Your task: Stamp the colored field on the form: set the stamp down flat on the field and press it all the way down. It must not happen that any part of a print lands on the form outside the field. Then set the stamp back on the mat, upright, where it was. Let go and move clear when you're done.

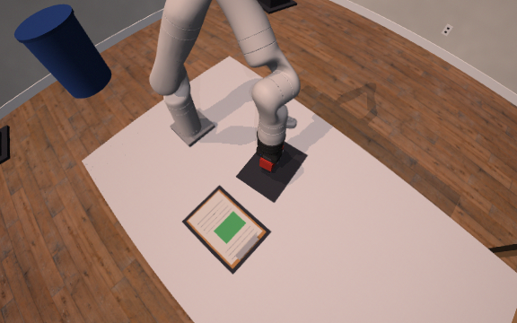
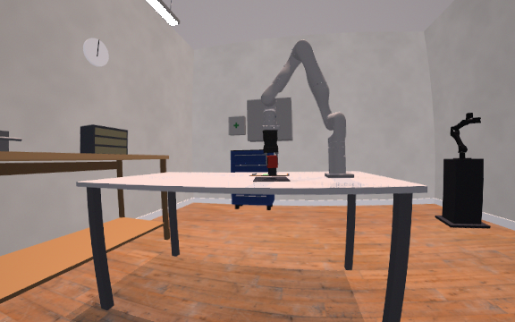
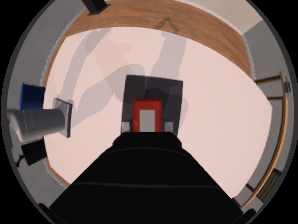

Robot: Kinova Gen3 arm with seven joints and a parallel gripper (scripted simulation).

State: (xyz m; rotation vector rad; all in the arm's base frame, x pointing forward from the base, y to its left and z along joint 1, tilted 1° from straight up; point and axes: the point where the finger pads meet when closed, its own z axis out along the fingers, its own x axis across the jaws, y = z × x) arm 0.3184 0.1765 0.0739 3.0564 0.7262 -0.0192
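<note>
The red stamp (image 1: 266,163) (image 2: 273,161) (image 3: 145,116) is held upright just above the dark square mat (image 1: 258,184) (image 2: 263,179) (image 3: 174,90). My gripper (image 1: 267,161) (image 2: 272,165) (image 3: 147,122) points straight down over it and is shut on the stamp, with the stamp still low over the mat. The form (image 1: 206,212) lies on a clipboard (image 1: 226,229) in front of the mat, with a green field (image 1: 230,227) at its middle. In the exterior view the clipboard (image 2: 257,174) shows only as a thin edge behind the mat.
The arm's base (image 1: 193,129) (image 2: 339,174) is bolted to the white table (image 1: 375,233) (image 2: 195,179) behind the mat. A blue bin (image 1: 63,49) stands on the floor at the far left. A black pedestal (image 2: 462,191) with a small arm stands at the right.
</note>
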